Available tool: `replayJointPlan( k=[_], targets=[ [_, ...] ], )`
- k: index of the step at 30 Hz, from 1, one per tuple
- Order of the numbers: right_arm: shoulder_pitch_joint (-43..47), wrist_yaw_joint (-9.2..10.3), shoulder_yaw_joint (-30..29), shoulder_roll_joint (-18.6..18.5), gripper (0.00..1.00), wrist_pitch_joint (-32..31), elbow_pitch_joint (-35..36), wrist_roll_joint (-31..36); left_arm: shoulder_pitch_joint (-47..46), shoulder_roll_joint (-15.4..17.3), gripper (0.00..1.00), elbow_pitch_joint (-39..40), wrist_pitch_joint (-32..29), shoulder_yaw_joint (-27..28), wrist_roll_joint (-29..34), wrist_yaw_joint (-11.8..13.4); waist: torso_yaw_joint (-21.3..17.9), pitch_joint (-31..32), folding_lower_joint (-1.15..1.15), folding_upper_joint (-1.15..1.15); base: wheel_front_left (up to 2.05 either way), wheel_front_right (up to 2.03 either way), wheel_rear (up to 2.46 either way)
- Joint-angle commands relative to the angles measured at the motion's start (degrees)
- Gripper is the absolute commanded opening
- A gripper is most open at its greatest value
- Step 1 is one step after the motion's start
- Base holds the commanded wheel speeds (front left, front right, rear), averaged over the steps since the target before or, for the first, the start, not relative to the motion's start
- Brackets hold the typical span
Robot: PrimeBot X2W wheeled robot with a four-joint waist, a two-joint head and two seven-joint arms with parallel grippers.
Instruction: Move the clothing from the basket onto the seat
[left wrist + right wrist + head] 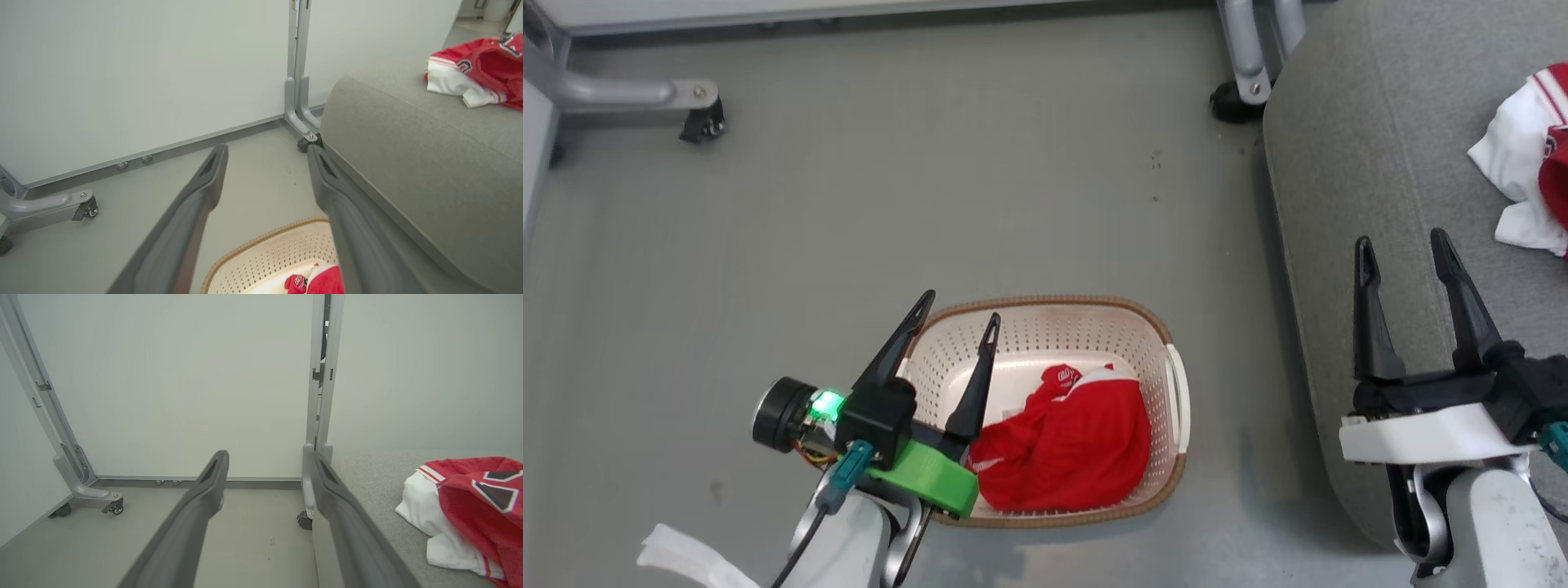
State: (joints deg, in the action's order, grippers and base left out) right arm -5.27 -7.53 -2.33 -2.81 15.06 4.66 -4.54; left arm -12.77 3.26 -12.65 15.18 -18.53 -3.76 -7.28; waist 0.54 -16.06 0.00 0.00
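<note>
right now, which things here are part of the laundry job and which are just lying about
Part of the job: red garment in the basket; jersey on the seat; left end effector and right end effector, both open.

Just lying about: wheeled partition feet; grey floor.

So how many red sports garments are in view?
2: one red-and-white jersey lying on the grey fabric sofa cushion, one crumpled red garment inside the cream perforated plastic basket. More could hide beneath it.
</note>
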Motion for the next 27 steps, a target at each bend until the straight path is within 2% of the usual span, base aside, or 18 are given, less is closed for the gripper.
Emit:
replayJointPlan(
  k=[1, 5, 11, 22, 27],
  targets=[
    [-1.9, 0.08, 0.4, -0.2, 1.0, 0.2, 0.7, 1.0, -3.0, 1.3, 1.0, -1.7, 0.0, -1.5, 0.8, -0.2, 0.2, -11.7, 0.0, 0.0, 0.0, 0.0, 0.0],
    [-4.6, 0.08, -0.3, -0.3, 1.0, 0.2, 2.4, 2.5, -9.6, 3.0, 1.0, -7.3, 0.0, -8.8, 1.8, -0.2, -0.9, -16.7, 0.0, 0.0, 0.0, 0.0, 0.0],
    [-6.7, 0.08, -1.2, -1.0, 1.0, 0.2, 5.4, 3.1, -19.3, 4.3, 1.0, -15.9, 0.0, -17.1, -0.5, -0.2, -2.0, -24.2, 0.0, 0.0, 0.0, 0.0, 0.0],
    [-12.3, 0.08, -6.6, -0.3, 1.0, 0.2, 11.5, 0.7, -35.0, 6.6, 1.0, -30.0, 0.0, -33.9, -5.0, -0.2, -4.0, -36.7, 0.0, 0.0, 0.0, 0.0, 0.0],
    [-14.3, 0.08, -6.3, -0.1, 1.0, 0.2, 13.8, -0.2, -40.4, 7.8, 1.0, -34.6, 0.0, -40.1, -6.2, -0.2, -5.3, -41.6, 0.0, 0.0, 0.0, 0.0, 0.0]
  ],
)
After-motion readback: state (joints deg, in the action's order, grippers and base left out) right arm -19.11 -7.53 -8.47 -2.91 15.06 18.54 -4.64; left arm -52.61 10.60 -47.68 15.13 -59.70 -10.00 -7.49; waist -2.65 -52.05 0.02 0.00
